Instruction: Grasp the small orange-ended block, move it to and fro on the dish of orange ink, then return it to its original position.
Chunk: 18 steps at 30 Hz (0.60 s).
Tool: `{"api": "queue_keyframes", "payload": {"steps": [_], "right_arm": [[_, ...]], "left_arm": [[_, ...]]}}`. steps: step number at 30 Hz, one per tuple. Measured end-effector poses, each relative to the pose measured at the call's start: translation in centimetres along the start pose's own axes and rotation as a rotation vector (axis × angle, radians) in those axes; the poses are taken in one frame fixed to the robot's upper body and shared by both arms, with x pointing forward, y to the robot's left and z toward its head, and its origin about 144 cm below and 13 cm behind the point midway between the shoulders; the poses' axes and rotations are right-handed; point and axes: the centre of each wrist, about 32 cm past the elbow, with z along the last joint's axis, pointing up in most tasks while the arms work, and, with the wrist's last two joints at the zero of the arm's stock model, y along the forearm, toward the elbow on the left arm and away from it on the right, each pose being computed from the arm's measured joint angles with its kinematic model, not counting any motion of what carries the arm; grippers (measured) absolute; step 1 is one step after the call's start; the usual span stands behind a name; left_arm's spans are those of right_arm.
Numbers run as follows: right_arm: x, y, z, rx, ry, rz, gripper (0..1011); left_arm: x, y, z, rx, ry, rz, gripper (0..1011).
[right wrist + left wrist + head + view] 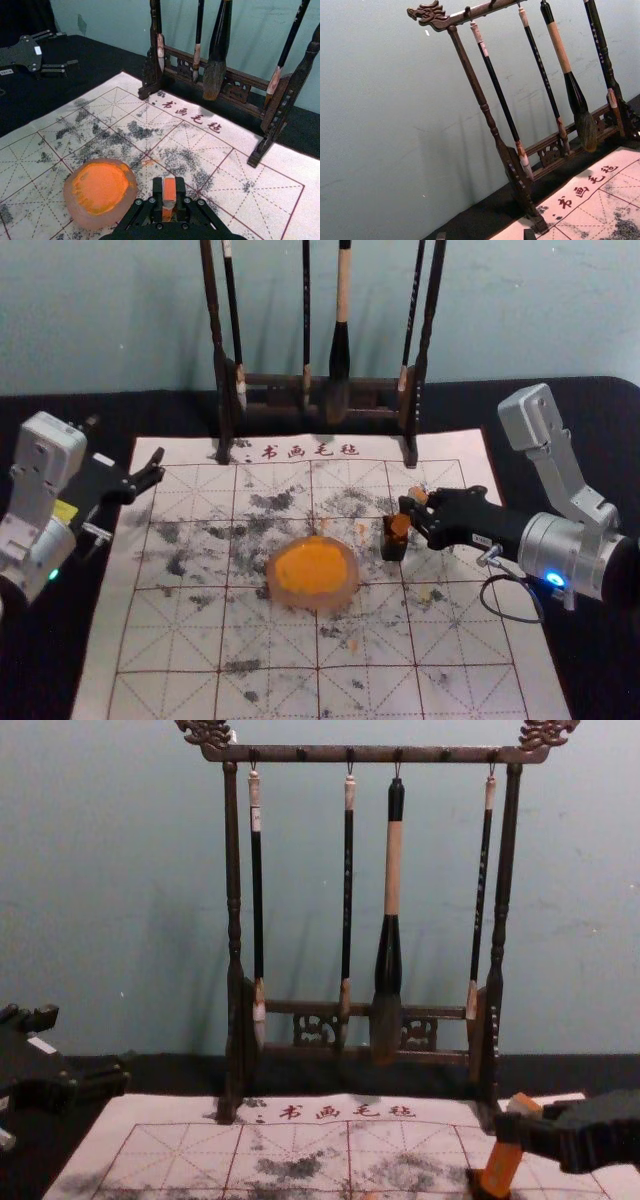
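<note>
My right gripper (409,514) is right of the ink dish, shut on the small orange-ended block (400,525). The block leans, its orange lower end just above or at a small black holder (393,548); contact is unclear. In the right wrist view the block (169,189) stands between the closed fingers of the right gripper (169,196). The chest view has the right gripper (512,1128) around the block (501,1169). Orange ink fills the round dish (312,572) on the mat. My left gripper (158,466) is parked open at the left; its fingertips edge into its own wrist view (485,235).
A dark wooden rack (285,390) with several hanging brushes stands at the back edge of the gridded mat (160,640). Grey ink smudges mark the mat. Black cloth (600,410) covers the table around it, with a pale wall behind.
</note>
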Motion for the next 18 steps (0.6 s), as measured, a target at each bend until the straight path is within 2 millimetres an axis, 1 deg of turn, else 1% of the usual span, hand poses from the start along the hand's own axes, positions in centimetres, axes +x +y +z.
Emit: {"api": "queue_keyframes", "payload": {"steps": [18], "right_arm": [[0.15, 0.98, -0.11, -0.031, -0.02, -0.002, 114]], "left_arm": [[0.0, 0.0, 0.0, 0.0, 0.0, 0.0, 1001]]}}
